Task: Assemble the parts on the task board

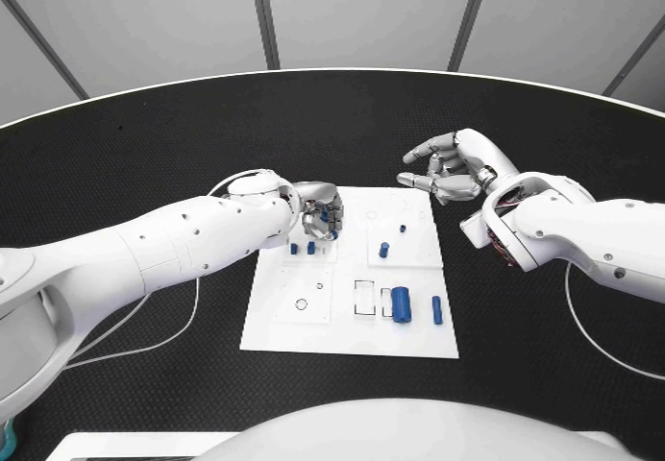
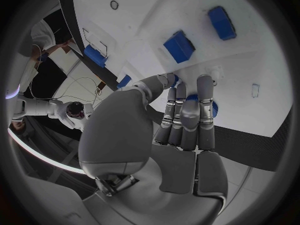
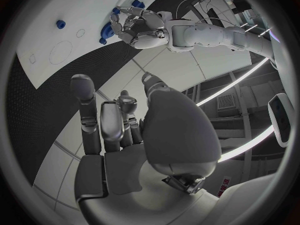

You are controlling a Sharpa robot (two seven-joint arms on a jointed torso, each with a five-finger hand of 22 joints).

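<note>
The white task board (image 1: 284, 322) lies mid-table. My left hand (image 1: 319, 211) is low over its far left part, fingers (image 2: 187, 117) part open, with a blue ribbed part (image 2: 210, 108) on the board behind them. Two short blue pegs (image 1: 294, 249) (image 1: 310, 247) stand just nearer than that hand. More blue parts sit to the right: a small one (image 1: 402, 229), a peg (image 1: 384, 251), a thick cylinder (image 1: 401, 303) and a slim rod (image 1: 436, 308). My right hand (image 1: 451, 168) hangs above the black table past the board's far right corner, fingers apart, empty.
The board has a ring mark (image 1: 303, 304) and rectangular outlines (image 1: 363, 296) on its near half. A white cable (image 1: 173, 322) runs under my left arm. The black table (image 1: 166, 144) stretches wide around the board.
</note>
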